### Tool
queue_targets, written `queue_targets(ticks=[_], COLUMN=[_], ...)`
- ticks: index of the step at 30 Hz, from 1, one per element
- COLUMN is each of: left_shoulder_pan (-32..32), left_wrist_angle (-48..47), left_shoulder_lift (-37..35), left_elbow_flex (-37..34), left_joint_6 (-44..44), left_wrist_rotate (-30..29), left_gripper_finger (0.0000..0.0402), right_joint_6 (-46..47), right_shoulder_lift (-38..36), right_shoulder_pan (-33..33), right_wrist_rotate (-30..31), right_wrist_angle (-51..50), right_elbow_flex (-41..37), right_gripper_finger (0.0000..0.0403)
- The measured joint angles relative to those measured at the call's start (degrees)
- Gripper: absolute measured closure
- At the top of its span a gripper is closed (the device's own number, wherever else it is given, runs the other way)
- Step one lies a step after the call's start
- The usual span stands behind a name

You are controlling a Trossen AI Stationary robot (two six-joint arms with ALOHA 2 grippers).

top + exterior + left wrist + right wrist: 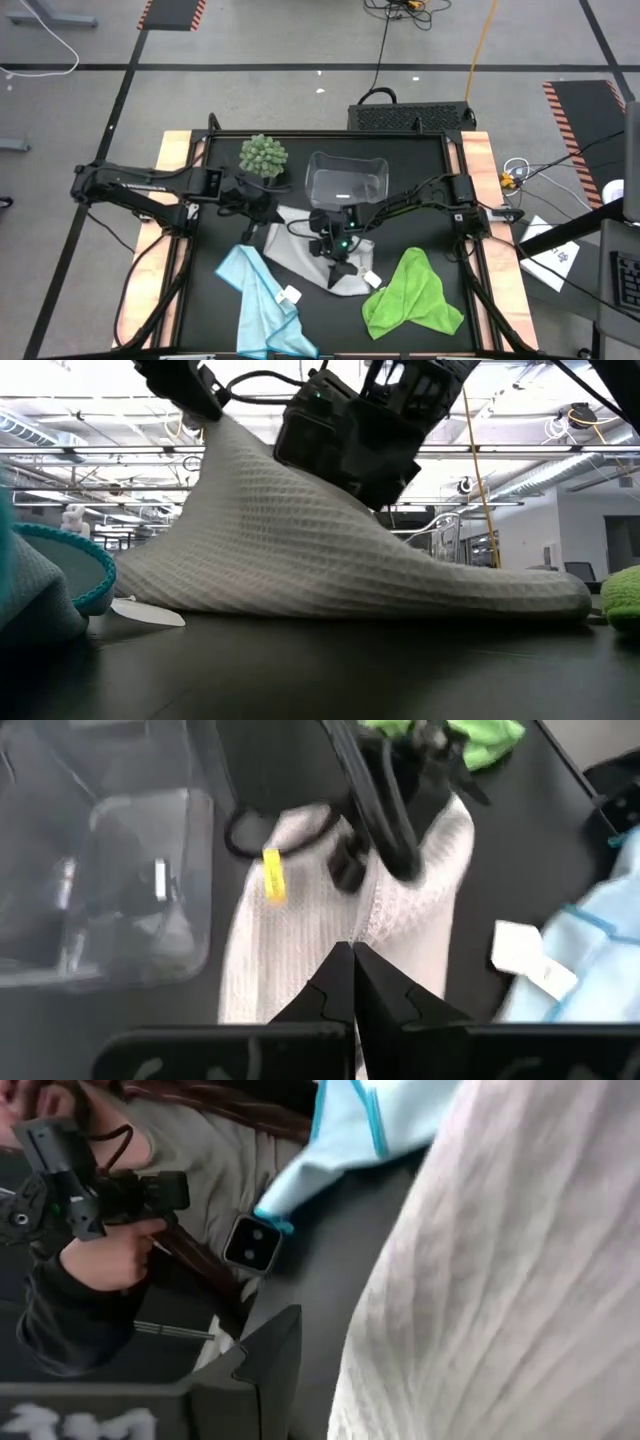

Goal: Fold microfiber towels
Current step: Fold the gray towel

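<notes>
The white towel (305, 250) lies mid-table, with its far-left part raised into a slope (300, 550) and its right end (540, 595) flat on the table. My left gripper (352, 965) is shut on the raised end, and it also shows in the high view (262, 215). My right gripper (335, 268) is over the towel's near middle. It shows one finger (270, 1360) beside the cloth (480, 1280), which covers the other. The light blue towel (265, 300) with its white tag (291, 295) and the lime green towel (410, 295) lie crumpled near the front. My left gripper pinches the white towel's far-left end (375, 925) between its two fingers. It holds that end up (205, 420), and the cloth runs down from it in a taut slope to the table. My right gripper is at the white towel partway down the slope (375, 500). The cloth itself hides any place of contact and one finger, so whether it holds the towel, and by what part, cannot be told.
A clear plastic bin (345, 180) stands at the back centre, with a round green spiky plant (263, 155) to its left. A person's hand holding a controller (110, 1250) shows beyond the table's near edge. Bare black tabletop (420, 215) lies at the right rear.
</notes>
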Motion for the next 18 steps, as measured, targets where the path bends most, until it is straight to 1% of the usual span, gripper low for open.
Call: queue_targets(ticks=[2,5,9,18], left_shoulder_pan=[-0.1,-0.7,-2.5,-7.7], left_wrist_angle=[0.1,-2.6,-4.4,-5.4], left_shoulder_lift=[-0.1,-0.2,-0.3,-0.9], left_elbow_flex=[0.1,0.0,0.0,0.0], left_joint_6=[-0.6,-1.7,-3.5,-6.9], left_wrist_rotate=[0.0,-0.2,-0.2,-4.1], left_gripper_finger=[0.0401,0.0401,0.0401,0.0401], right_joint_6=[0.4,1.0,1.2,0.8], right_shoulder_lift=[0.0,0.0,0.0,-1.2], right_shoulder_pan=[0.0,-0.1,0.0,0.3], right_wrist_rotate=[0.0,0.0,0.0,0.3], right_wrist_angle=[-0.4,-0.8,-4.5,-11.0], right_elbow_flex=[-0.7,-1.8,-2.7,-3.9], right_gripper_finger=[0.0232,0.0232,0.0232,0.0254])
